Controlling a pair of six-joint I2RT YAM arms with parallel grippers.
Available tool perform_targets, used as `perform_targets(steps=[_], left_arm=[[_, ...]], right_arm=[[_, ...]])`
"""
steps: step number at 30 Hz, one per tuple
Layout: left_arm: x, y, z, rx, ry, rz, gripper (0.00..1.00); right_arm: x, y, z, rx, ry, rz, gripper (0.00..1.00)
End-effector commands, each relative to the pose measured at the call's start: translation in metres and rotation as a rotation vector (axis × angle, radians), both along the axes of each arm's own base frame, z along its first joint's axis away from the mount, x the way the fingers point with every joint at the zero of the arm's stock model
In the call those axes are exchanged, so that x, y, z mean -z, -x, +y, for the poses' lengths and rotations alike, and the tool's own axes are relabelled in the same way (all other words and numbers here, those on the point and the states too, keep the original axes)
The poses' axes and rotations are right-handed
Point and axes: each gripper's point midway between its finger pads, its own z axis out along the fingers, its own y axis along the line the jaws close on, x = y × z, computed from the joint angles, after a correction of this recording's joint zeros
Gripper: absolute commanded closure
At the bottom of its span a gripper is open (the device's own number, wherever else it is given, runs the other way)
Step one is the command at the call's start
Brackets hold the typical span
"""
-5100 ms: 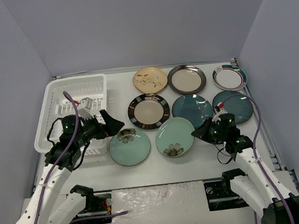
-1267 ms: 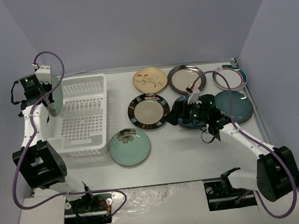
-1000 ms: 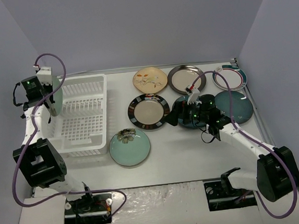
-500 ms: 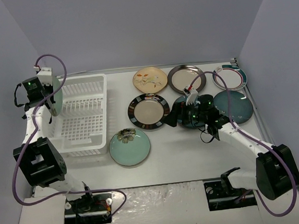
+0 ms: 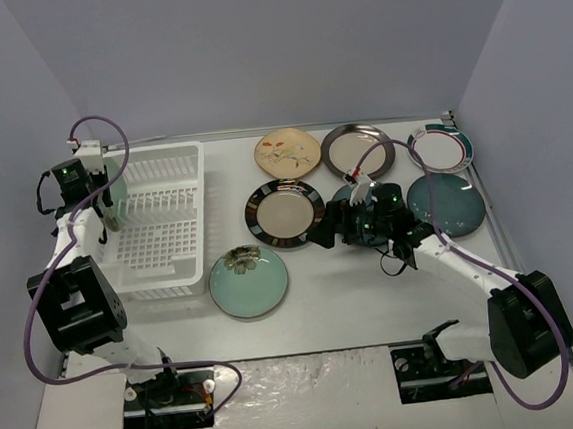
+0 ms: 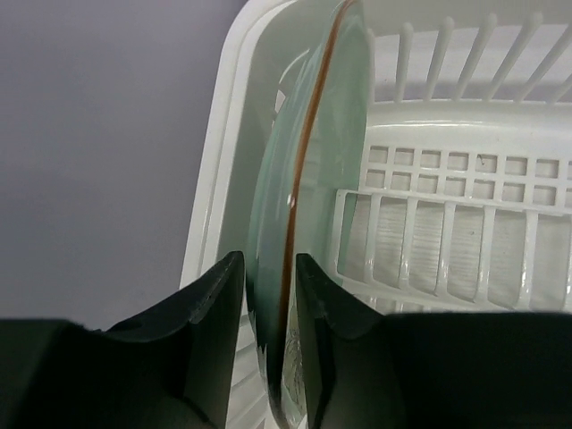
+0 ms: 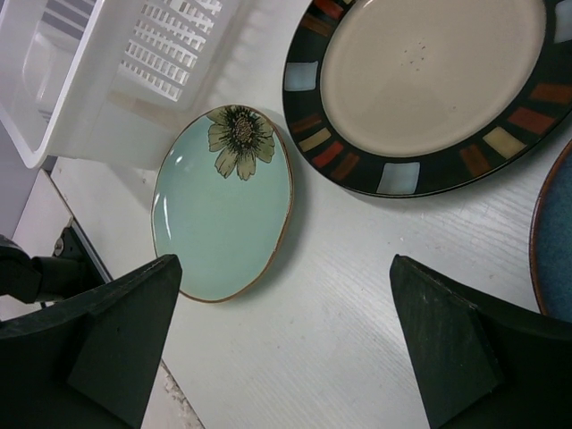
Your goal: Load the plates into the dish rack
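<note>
A light teal plate (image 6: 313, 134) stands on edge at the left end of the white dish rack (image 5: 162, 165). My left gripper (image 6: 268, 259) straddles its rim, a jaw close on each side; contact is unclear. From above, that gripper (image 5: 107, 190) sits at the rack's left wall beside the plate (image 5: 116, 194). A second teal plate with a flower (image 5: 248, 281) lies flat to the right of the rack. My right gripper (image 5: 323, 233) hangs wide open and empty above the table (image 7: 284, 268), just to the right of a dark-rimmed beige plate (image 7: 429, 80).
Flat on the table lie a tan floral plate (image 5: 287, 152), another dark-rimmed beige plate (image 5: 357, 150), a white plate with a teal-red rim (image 5: 439, 147) and a dark blue plate (image 5: 446, 203). Another blue plate (image 5: 350, 194) is partly under the right arm. Walls close in on both sides.
The left gripper has come down and left with the teal plate, into the rack's left end. The right gripper has slid left toward the flat teal plate.
</note>
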Motion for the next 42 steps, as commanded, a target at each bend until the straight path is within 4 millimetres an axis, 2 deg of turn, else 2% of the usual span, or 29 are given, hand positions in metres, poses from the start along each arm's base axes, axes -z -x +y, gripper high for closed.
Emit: perform_targets(steps=[1,3,6,9,11,13,15,19,20,22,24,28,31,35,38,42], left_arm=[[-0.075,-0.018,0.013,-0.036,-0.059,-0.236,0.68],[-0.08,-0.016,0.013,-0.041,-0.058,-0.247,0.62],[-0.088,-0.013,0.013,-0.056,-0.057,-0.265,0.45],[-0.098,-0.008,0.01,-0.065,-0.042,-0.284,0.33],[-0.11,-0.003,0.008,-0.075,-0.028,-0.3,0.22],[-0.125,0.004,0.005,-0.107,0.014,-0.327,0.12],[-0.138,0.015,0.001,-0.142,0.064,-0.336,0.05],[-0.165,0.042,-0.019,-0.2,0.207,-0.361,0.03],[-0.163,0.048,-0.023,-0.208,0.228,-0.34,0.03],[-0.172,0.062,-0.035,-0.219,0.3,-0.355,0.03],[-0.176,0.077,-0.054,-0.184,0.376,-0.357,0.03],[-0.171,0.101,-0.093,-0.077,0.479,-0.354,0.03],[-0.167,0.118,-0.119,-0.003,0.475,-0.346,0.03],[-0.15,0.13,-0.142,0.052,0.47,-0.285,0.03],[-0.147,0.137,-0.156,0.096,0.482,-0.271,0.03],[-0.145,0.142,-0.165,0.125,0.503,-0.261,0.03]], right_arm=[[-0.011,-0.003,0.013,-0.041,0.0,-0.069,0.0],[-0.006,-0.002,0.015,-0.041,0.019,-0.06,0.0],[0.0,0.002,0.021,-0.049,0.033,-0.051,0.0],[0.008,0.003,0.025,-0.047,0.052,-0.034,0.0],[0.012,0.003,0.029,-0.051,0.059,-0.022,0.0],[0.025,0.006,0.036,-0.073,0.072,0.016,0.0],[0.032,0.008,0.043,-0.091,0.067,0.041,0.0],[0.049,0.018,0.063,-0.166,0.039,0.112,0.01],[0.058,0.02,0.065,-0.176,0.05,0.136,0.01],[0.063,0.025,0.076,-0.216,0.052,0.15,0.01],[0.071,0.026,0.085,-0.237,0.048,0.169,0.02],[0.083,0.03,0.096,-0.264,0.039,0.209,0.04],[0.092,0.035,0.103,-0.299,0.034,0.247,0.06],[0.105,0.038,0.106,-0.31,0.036,0.301,0.14],[0.117,0.042,0.105,-0.308,0.042,0.347,0.21],[0.129,0.045,0.104,-0.306,0.054,0.39,0.26]])
